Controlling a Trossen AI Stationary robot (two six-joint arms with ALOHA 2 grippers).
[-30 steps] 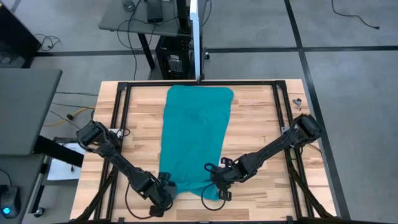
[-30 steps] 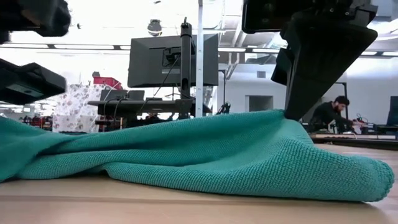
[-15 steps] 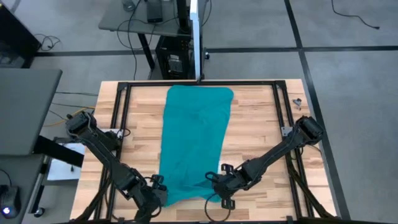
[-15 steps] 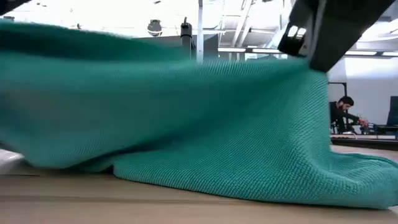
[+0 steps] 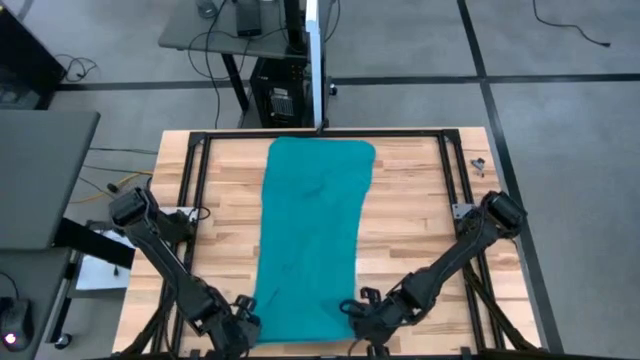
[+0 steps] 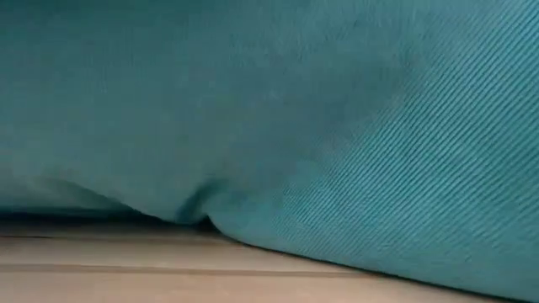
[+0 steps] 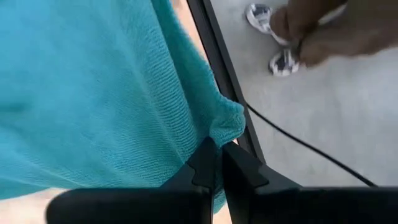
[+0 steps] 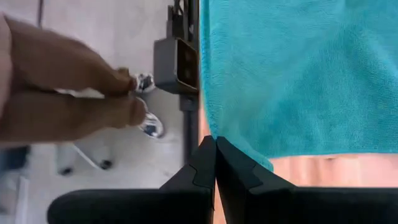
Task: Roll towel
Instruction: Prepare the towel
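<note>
Nearest the table's front edge, the left gripper (image 5: 243, 327) was clamped on the near left corner of the towel (image 5: 312, 235), a large plain teal rectangle of thin soft cloth. In the left wrist view its two dark fingers (image 7: 214, 165) were pressed together with the cloth corner (image 7: 227, 121) pinched between their tips. At the same edge, the right gripper (image 5: 358, 320) held the near right corner the same way; its own wrist view showed the dark fingers (image 8: 211, 162) closed tight on the towel's edge (image 8: 298, 74).

In the low view the towel (image 6: 295, 109) filled almost the whole picture, draped down to a thin strip of light wooden table top (image 6: 126, 261), so neither gripper could be seen there.

From those two held corners the towel ran lengthwise up the middle of the pale butcher-block table (image 5: 420, 190), its near end held up off the table and only the far part lying flat between the black metal frame rails (image 5: 190, 170), and its far end reached close to the table's back edge. Both dark arms stretched from their bases at the table's sides down to the front corners.

Beyond the table edge, the wrist views showed grey floor with a person's legs and patterned shoes (image 7: 283, 62) (image 8: 149, 124) and a black cable (image 7: 305, 146).
</note>
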